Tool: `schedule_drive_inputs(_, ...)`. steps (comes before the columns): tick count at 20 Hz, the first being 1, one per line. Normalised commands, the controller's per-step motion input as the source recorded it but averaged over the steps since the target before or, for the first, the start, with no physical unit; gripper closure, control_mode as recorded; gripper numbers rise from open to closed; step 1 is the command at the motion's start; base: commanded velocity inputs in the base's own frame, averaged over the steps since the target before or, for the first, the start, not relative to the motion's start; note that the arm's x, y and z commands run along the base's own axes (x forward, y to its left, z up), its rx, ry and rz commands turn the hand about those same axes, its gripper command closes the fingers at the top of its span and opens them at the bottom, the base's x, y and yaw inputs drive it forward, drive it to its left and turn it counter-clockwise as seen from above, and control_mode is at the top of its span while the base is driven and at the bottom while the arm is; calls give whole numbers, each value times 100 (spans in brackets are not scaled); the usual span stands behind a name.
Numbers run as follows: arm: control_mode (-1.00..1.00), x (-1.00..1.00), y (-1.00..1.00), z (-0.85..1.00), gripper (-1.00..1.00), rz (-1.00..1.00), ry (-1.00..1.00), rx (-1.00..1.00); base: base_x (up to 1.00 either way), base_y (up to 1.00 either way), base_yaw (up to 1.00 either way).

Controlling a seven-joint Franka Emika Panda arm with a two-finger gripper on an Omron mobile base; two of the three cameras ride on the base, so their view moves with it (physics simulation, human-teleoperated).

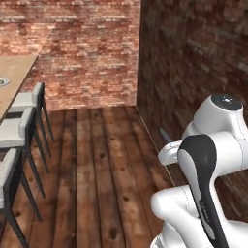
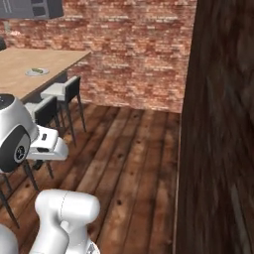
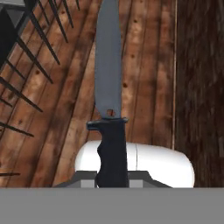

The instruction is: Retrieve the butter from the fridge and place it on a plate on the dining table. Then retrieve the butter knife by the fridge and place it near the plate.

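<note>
1. Where the hand view looks along the gripper (image 3: pixel 112 181), the butter knife (image 3: pixel 109 100) stands up from the bottom middle, its dark handle clamped between the closed fingers, held over the floor.
2. Its blade is long, plain grey and pointed, with a small hole just above a short black guard; the grip below is black and contoured.
3. On the dining table (image 2: pixel 20 69), a light wood top, the plate (image 2: pixel 37 71) sits near the long edge facing the stools, with the butter (image 2: pixel 36 70) lying on it as a thin olive stick.
4. Cushioned stools (image 2: pixel 62 92) line that edge.
5. Dark wooden floor planks (image 1: pixel 101 164) run toward a red brick wall (image 1: pixel 92 48), and a darker brick wall (image 1: pixel 193 63) closes the right side.
</note>
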Motion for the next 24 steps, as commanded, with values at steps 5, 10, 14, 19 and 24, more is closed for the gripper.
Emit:
schedule_drive_inputs(5,100,0,0,0,100,0,0,0,100,-1,0)
schedule_drive_inputs(10,100,0,0,0,100,0,0,0,100,-2,0)
schedule_drive_inputs(14,100,0,0,0,100,0,0,0,100,-1,0)
schedule_drive_inputs(19,100,0,0,0,100,0,0,0,100,0,2)
schedule_drive_inputs(24,100,0,0,0,100,0,0,0,100,0,17)
